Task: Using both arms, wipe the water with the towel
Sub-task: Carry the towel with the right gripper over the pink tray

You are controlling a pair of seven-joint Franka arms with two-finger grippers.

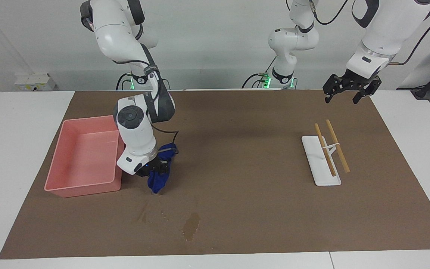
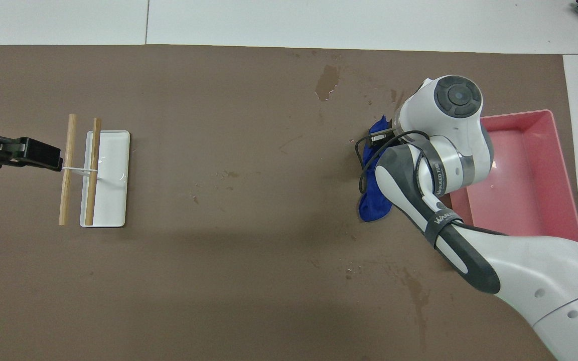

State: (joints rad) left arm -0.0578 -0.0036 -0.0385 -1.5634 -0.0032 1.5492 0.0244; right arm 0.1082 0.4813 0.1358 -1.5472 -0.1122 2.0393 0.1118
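Observation:
The blue towel (image 1: 159,180) hangs bunched from my right gripper (image 1: 154,170), which is shut on it, beside the pink tray's wall toward the table's middle. Its lower end is at or just above the brown mat. In the overhead view the towel (image 2: 372,206) shows beside the right wrist, which hides the fingers. The water's largest puddle (image 1: 191,226) lies on the mat farther from the robots than the towel, with fainter streaks (image 1: 148,215) beside it. The puddle also shows in the overhead view (image 2: 326,82). My left gripper (image 1: 342,99) is open and empty, raised over the mat at the left arm's end.
The pink tray (image 1: 84,189) stands at the right arm's end; its rim shows in the overhead view (image 2: 520,115). A white rectangular plate (image 1: 314,155) with two wooden sticks (image 1: 337,146) across it lies at the left arm's end. Old dry stains mark the mat.

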